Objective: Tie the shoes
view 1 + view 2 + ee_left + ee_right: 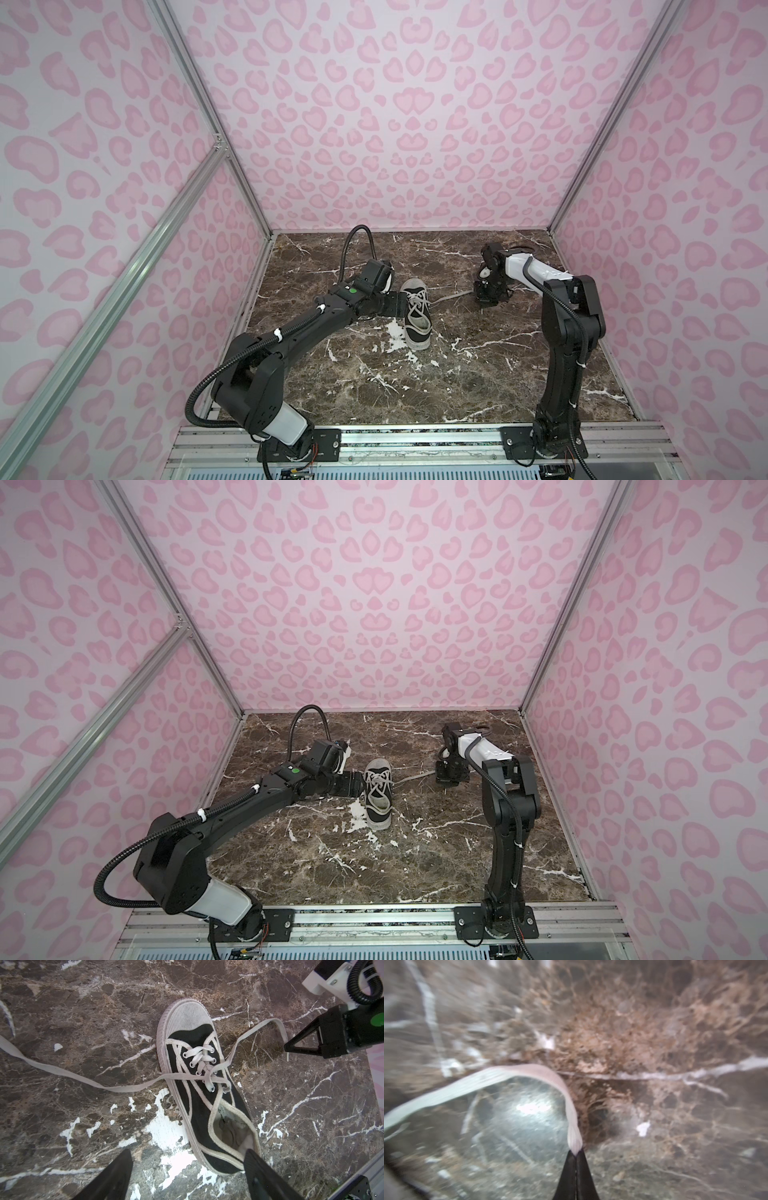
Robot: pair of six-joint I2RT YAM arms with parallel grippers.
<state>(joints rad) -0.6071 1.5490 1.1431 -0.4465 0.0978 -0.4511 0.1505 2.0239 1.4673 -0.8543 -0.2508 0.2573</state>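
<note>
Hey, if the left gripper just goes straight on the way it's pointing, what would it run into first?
Most likely the heel end of the sneaker: the open left gripper points at it, with one finger beside the collar. Depth is unclear, so the marble tabletop alongside could come first.

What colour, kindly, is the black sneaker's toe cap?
White ribbed rubber toe cap, clearest in left wrist view.

place: robot lab test cell | signs: aluminium frame (616, 112); pink printed walls (395, 104); marble-look tabletop (457, 374); arms (561, 353) bolted to front rail (415, 442)
</note>
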